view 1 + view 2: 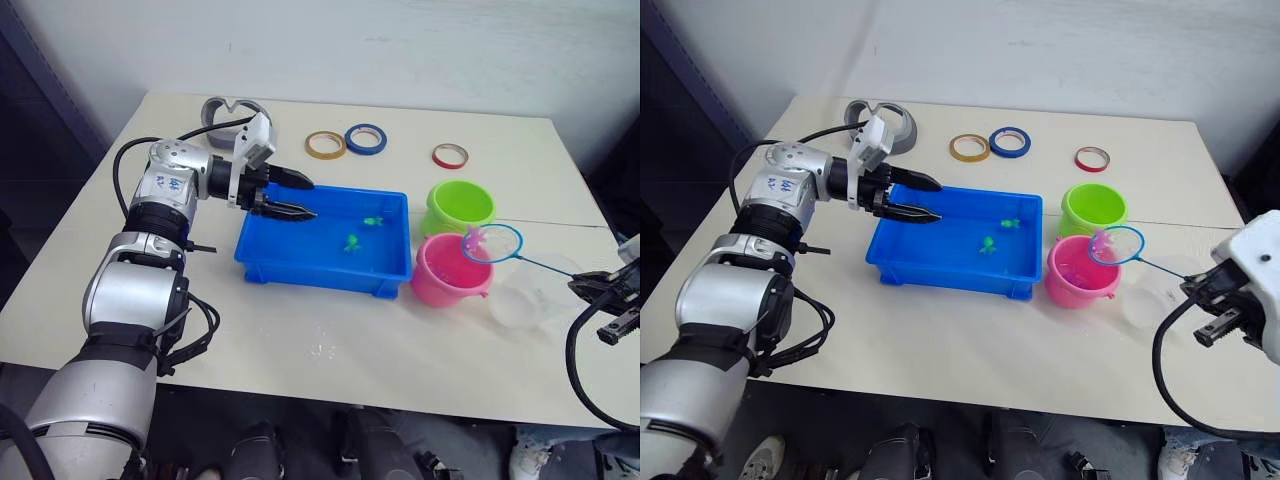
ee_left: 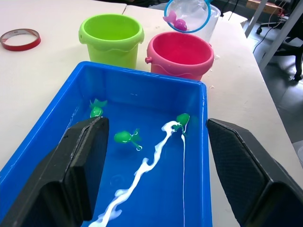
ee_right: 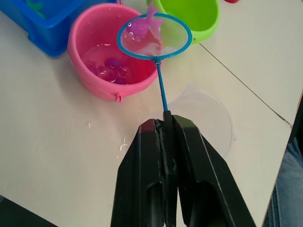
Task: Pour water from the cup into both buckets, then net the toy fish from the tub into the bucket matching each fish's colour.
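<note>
Right gripper [image 3: 165, 124]: fingers pinching the net [image 3: 155, 36] handle, hoop over the glossy pink bucket [image 3: 92, 56], one pink fish [image 3: 141, 27] in the mesh. Left gripper [image 1: 292, 196]: fingers spread, over the shiny blue rectangular tub [image 1: 300, 255]. 3 green fish [image 2: 126, 136] in tub. Lime bucket [image 1: 459, 206] touching pink. Clear cup [image 1: 525, 296] beside them. 3 tape rings [image 1: 325, 145] on matte surface [image 1: 300, 350]. No readable writing.

Right of the tub [image 1: 300, 262]: two buckets [image 1: 448, 270], cup [image 1: 522, 298] beyond them, net [image 1: 492, 243] over the nearer bucket.
</note>
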`<control>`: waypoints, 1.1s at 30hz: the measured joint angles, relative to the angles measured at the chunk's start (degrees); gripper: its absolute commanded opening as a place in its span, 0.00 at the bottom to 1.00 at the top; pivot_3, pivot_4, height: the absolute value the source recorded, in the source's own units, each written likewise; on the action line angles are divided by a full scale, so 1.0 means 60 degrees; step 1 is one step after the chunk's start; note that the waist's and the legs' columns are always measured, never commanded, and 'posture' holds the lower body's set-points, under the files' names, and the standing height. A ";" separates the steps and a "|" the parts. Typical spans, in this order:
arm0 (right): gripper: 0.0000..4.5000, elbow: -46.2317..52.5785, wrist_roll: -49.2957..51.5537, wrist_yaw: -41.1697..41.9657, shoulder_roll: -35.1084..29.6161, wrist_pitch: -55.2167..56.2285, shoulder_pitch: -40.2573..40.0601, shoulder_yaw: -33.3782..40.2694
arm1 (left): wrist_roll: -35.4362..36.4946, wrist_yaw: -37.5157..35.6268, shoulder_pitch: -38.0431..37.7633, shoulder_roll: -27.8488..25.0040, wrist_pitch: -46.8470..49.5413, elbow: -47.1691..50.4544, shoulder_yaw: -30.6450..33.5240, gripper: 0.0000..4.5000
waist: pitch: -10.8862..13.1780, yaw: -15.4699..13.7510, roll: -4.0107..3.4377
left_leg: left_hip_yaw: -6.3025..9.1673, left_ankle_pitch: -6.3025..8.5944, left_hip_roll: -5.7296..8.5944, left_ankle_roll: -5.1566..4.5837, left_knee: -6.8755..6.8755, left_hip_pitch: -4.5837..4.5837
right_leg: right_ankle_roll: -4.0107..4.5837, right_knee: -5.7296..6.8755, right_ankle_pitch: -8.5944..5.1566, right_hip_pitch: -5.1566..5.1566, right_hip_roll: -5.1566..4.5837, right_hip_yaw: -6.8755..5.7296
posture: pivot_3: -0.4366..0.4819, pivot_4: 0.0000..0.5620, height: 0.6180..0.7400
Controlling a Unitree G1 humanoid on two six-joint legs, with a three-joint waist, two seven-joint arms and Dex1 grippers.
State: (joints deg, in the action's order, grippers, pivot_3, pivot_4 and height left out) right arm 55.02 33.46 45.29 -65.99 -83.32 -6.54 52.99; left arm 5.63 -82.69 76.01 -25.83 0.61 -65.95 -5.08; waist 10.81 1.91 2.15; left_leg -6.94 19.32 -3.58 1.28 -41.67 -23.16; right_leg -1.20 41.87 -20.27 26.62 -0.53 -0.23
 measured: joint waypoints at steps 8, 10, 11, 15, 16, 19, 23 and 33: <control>0.00 0.0010 -0.1921 -0.0413 -0.0933 0.3431 -0.2459 -0.0311 | -0.0057 0.0002 -0.0001 -0.0029 -0.0008 -0.0017 0.0096 0.80 | 0.0000 -0.0017 0.0001 | 0.0001 -0.0001 0.0001 0.0002 -0.0001 0.0000 | -0.0010 -0.0001 -0.0004 -0.0002 0.0004 0.0000 | 0.48 0.27 0.61; 0.00 0.0011 -0.2605 -0.0382 -0.1075 0.4136 -0.2980 -0.0512 | -0.0069 0.0002 -0.0002 -0.0042 -0.0007 -0.0017 0.0099 0.80 | 0.0001 -0.0017 0.0001 | 0.0001 -0.0001 0.0001 0.0003 -0.0001 0.0000 | -0.0011 -0.0002 -0.0004 -0.0003 0.0004 0.0000 | 0.48 0.27 0.61; 0.00 0.0011 -0.2988 -0.0369 -0.1080 0.4551 -0.3212 -0.0620 | -0.0083 0.0002 -0.0002 -0.0049 -0.0007 -0.0017 0.0100 0.80 | 0.0000 -0.0020 0.0001 | 0.0000 -0.0001 0.0003 0.0003 -0.0001 0.0000 | -0.0012 -0.0002 -0.0004 -0.0003 0.0003 0.0001 | 0.48 0.27 0.61; 0.00 0.0012 -0.4181 -0.0097 -0.1077 0.5792 -0.3731 -0.0887 | -0.0122 0.0002 -0.0003 -0.0122 -0.0006 -0.0017 0.0104 0.80 | 0.0000 -0.0018 0.0001 | 0.0000 -0.0003 0.0002 0.0006 -0.0002 0.0002 | -0.0012 0.0000 -0.0005 -0.0004 0.0005 0.0000 | 0.48 0.27 0.61; 0.00 0.0012 -0.4490 0.0035 -0.1069 0.6115 -0.3886 -0.0892 | -0.0136 0.0002 -0.0004 -0.0139 -0.0005 -0.0017 0.0105 0.80 | 0.0000 -0.0019 0.0001 | -0.0001 -0.0003 0.0002 0.0006 -0.0003 0.0002 | -0.0013 0.0000 -0.0005 -0.0003 0.0005 0.0000 | 0.48 0.27 0.61; 0.00 0.0012 -0.5491 0.0429 -0.0932 0.6996 -0.4106 -0.0894 | -0.0169 0.0005 -0.0004 -0.0186 -0.0005 -0.0017 0.0111 0.80 | 0.0000 -0.0019 0.0001 | -0.0001 -0.0003 0.0003 0.0006 -0.0005 0.0003 | -0.0012 0.0000 -0.0005 -0.0004 0.0005 0.0000 | 0.48 0.27 0.61; 0.00 0.0012 -0.6870 0.0949 -0.0708 0.8237 -0.4277 -0.0914 | -0.0204 0.0008 -0.0004 -0.0202 -0.0005 -0.0018 0.0115 0.80 | 0.0000 -0.0019 0.0001 | -0.0001 -0.0003 0.0003 0.0006 -0.0008 0.0003 | -0.0012 0.0001 -0.0005 -0.0005 0.0006 -0.0002 | 0.48 0.27 0.61; 0.00 0.0010 -0.9099 0.1809 0.0180 1.0352 -0.3937 -0.1309 | -0.0219 -0.0119 -0.0224 -0.1021 -0.0021 0.0075 0.0387 0.80 | 0.0000 0.0045 0.0001 | -0.0006 -0.0006 0.0001 0.0013 -0.0021 0.0019 | -0.0011 0.0018 -0.0004 -0.0011 0.0009 0.0000 | 0.48 0.27 0.61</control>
State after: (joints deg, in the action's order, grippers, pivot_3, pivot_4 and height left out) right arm 55.08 -21.13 56.15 -64.91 -21.20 -30.16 45.14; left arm 4.31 -83.40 74.67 -31.96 0.49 -65.50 -2.76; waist 10.81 2.19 2.15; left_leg -6.97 19.28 -3.58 1.36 -41.79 -23.04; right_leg -1.27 41.98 -20.29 26.56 -0.48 -0.23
